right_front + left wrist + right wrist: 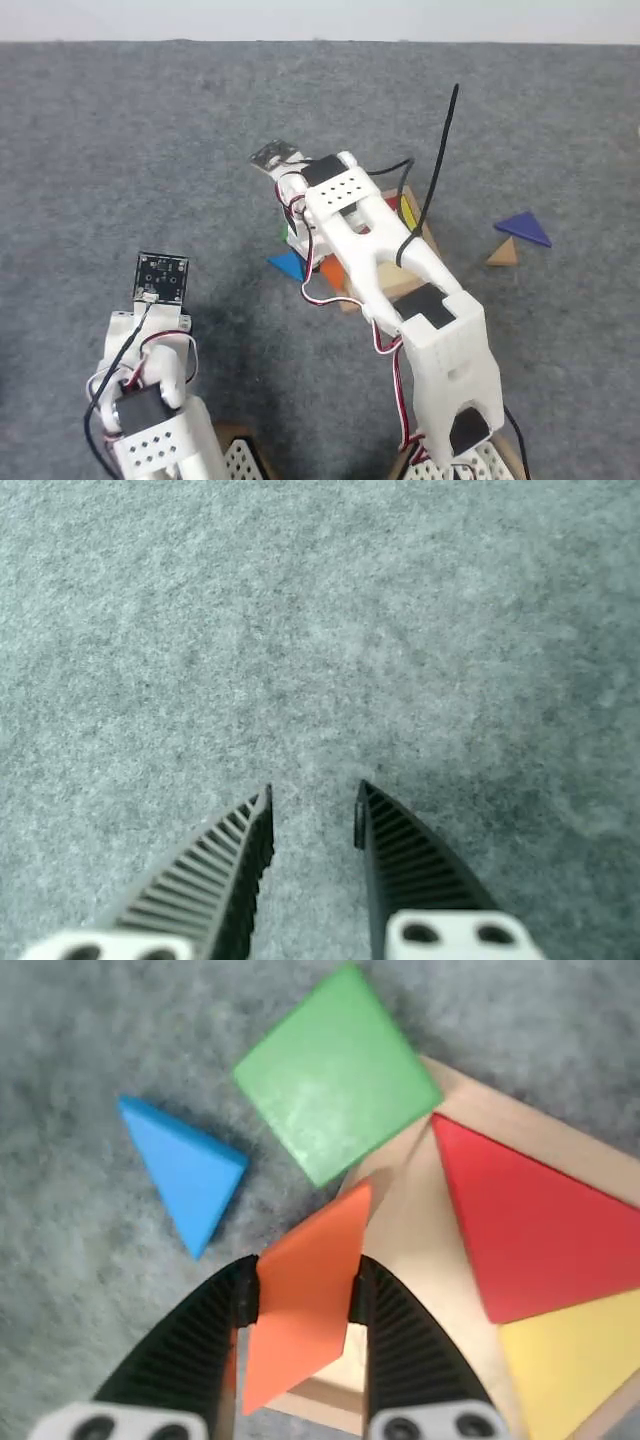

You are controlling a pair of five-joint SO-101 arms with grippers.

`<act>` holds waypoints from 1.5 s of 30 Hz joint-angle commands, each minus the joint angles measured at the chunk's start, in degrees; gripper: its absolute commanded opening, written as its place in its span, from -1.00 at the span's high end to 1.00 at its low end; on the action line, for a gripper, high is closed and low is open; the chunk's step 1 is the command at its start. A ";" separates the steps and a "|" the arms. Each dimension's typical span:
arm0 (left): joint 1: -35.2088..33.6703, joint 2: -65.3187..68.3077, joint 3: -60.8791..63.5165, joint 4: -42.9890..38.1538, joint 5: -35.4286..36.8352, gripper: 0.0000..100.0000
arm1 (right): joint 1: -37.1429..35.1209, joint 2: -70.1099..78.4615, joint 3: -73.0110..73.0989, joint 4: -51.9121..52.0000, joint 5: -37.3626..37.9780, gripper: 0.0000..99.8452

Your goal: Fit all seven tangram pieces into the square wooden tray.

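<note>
Tangram tray is lying right of the middle of the grey felt tabletop in the high view, with the right arm stretching over it and covering most of its inside; beside the arm, slivers of a red triangle and a yellow piece are showing in the tray. A blue triangle is lying on the felt just off the tray's left side, while a purple triangle and a small tan triangle are lying just beside each other outside the tray, toward the tabletop's right edge. The left arm is sitting by the near left corner. In the left wrist view the left gripper is hanging over bare felt, its fingers standing narrowly apart with nothing between them. In the right wrist view the right gripper is clamping an orange parallelogram by its opposite edges, holding it over the tray's rim, part over wood and part over felt. Here the red triangle and the yellow piece are lying flat inside the tray, edge to edge, with bare wood beside them. A green square, which the arm is largely hiding from above, is lying across the tray's corner, mostly on the felt, with the blue triangle near it.
</note>
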 commanded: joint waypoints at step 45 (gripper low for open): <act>-0.09 -0.35 -0.40 -0.70 -0.35 0.73 | 6.55 -4.53 3.25 -2.59 -2.64 0.57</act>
